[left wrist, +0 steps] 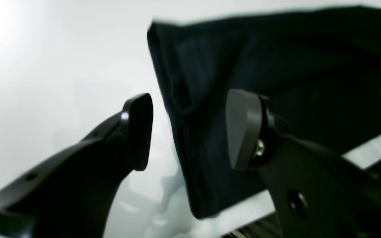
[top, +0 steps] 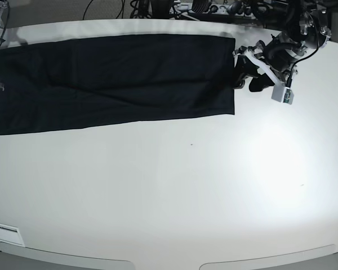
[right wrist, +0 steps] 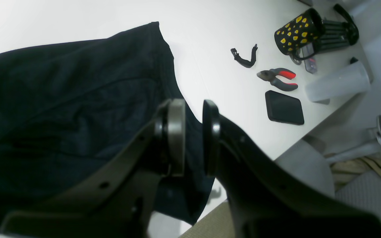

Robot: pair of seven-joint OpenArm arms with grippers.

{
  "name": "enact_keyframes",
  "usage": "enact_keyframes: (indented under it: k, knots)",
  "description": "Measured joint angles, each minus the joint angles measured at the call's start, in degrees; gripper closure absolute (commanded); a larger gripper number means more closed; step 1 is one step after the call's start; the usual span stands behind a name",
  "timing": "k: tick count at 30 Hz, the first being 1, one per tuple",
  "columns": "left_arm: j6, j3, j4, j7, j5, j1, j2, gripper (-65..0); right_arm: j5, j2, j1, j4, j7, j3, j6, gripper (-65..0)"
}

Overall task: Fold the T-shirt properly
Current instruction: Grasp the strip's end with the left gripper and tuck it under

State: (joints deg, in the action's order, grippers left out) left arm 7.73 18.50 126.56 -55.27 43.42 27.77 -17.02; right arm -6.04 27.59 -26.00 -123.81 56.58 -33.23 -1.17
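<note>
Left tool (left wrist: 189, 130) seen open, jaws set wide apart with nothing between the pads but a view down onto cloth and white counter (left wrist: 45, 72). Black T-shirt (left wrist: 276, 66) lying flat across the upper right, its near corner and folded edge running down between the two fingers (left wrist: 243, 129), right pad over the fabric, left pad over bare counter. Contact between pads and cloth not determinable; picture soft.

Black T-shirt (top: 112, 81) folded into long band, flat across table's far side.
</note>
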Motion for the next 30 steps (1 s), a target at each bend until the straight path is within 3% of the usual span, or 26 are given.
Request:
enact_keyframes:
  k: [3,7,18,25,30]
  knots:
    - [-2.95,2.27,-1.40,0.22,-1.11,-0.04,0.37,-36.0,0.00,0.00,0.00,0.02,0.04,0.02,0.87,-12.2]
    - [-9.25,3.41,-2.56,0.00,-7.02,0.00,4.63,-36.0,-0.02,-0.02,0.00,0.00,0.04,0.00,1.44,-12.2]
    - [-9.05,-0.74,-2.51,0.17,-6.71,3.04,15.78,-36.0,0.17,-0.02,0.00,0.00,0.50,0.00,1.42,-12.2]
    - [-9.25,-3.13,-2.75,1.29,-9.01,3.02,16.20,-36.0,1.07,0.07,0.00,0.00,0.48,0.02,1.46,-12.2]
    - [-10.32,-3.10,-2.86,1.90,-10.88,3.02,16.15,-36.0,1.07,2.58,0.00,0.00,0.50,0.00,1.46,-12.2]
